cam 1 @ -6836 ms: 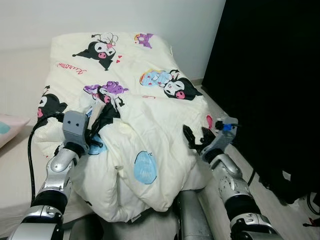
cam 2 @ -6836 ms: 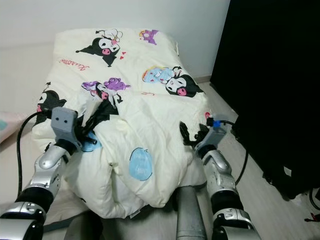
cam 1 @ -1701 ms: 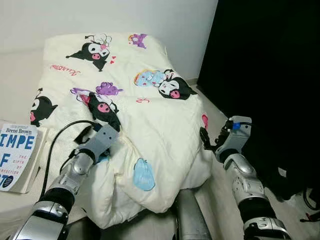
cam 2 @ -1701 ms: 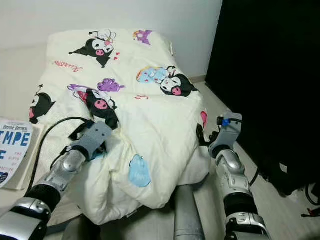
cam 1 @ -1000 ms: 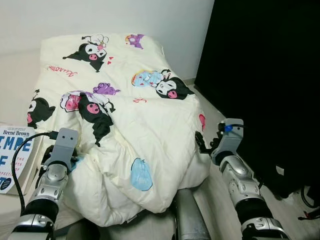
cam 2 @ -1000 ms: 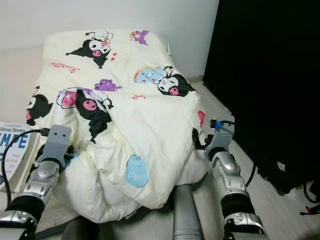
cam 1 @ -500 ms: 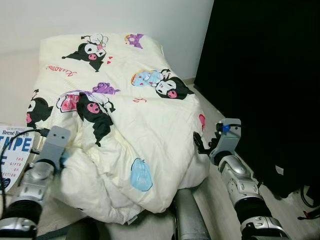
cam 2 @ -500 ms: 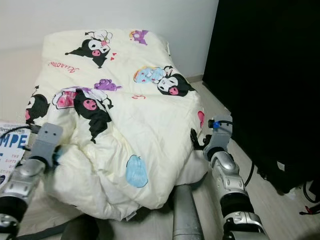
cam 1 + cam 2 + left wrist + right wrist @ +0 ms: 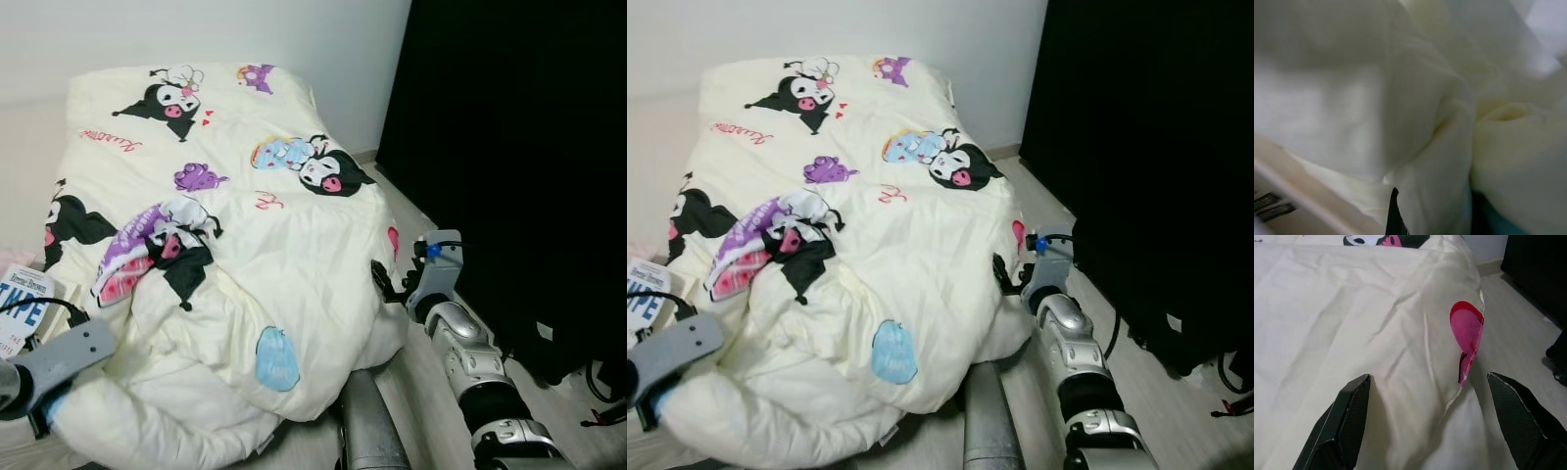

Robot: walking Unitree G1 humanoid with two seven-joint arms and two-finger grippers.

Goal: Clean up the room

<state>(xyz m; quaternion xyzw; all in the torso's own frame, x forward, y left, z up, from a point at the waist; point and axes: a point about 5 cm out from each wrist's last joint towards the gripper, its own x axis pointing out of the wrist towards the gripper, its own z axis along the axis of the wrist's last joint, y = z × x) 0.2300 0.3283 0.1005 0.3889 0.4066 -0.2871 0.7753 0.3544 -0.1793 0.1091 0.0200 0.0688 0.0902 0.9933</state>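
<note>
A cream quilt (image 9: 284,235) printed with black, purple and blue cartoon figures covers the mattress. My left gripper (image 9: 51,407) is low at the near left, shut on the quilt's bunched near corner; in the left wrist view folds of cream cloth (image 9: 1440,122) press against one black finger (image 9: 1394,218). My right gripper (image 9: 384,284) is at the quilt's right edge, open. In the right wrist view its fingers (image 9: 1347,421) stand wide apart on either side of the hem, beside a pink heart print (image 9: 1467,328).
A white book with blue letters (image 9: 20,299) lies at the left beside the quilt. A black curtain (image 9: 509,147) stands along the right, with a dark bag (image 9: 578,343) and cables on the wood floor. A white wall is behind.
My left gripper has drawn back, left and toward me, dragging the quilt's near-left corner with it; the fold with the purple print has spread out. The right gripper has barely moved.
</note>
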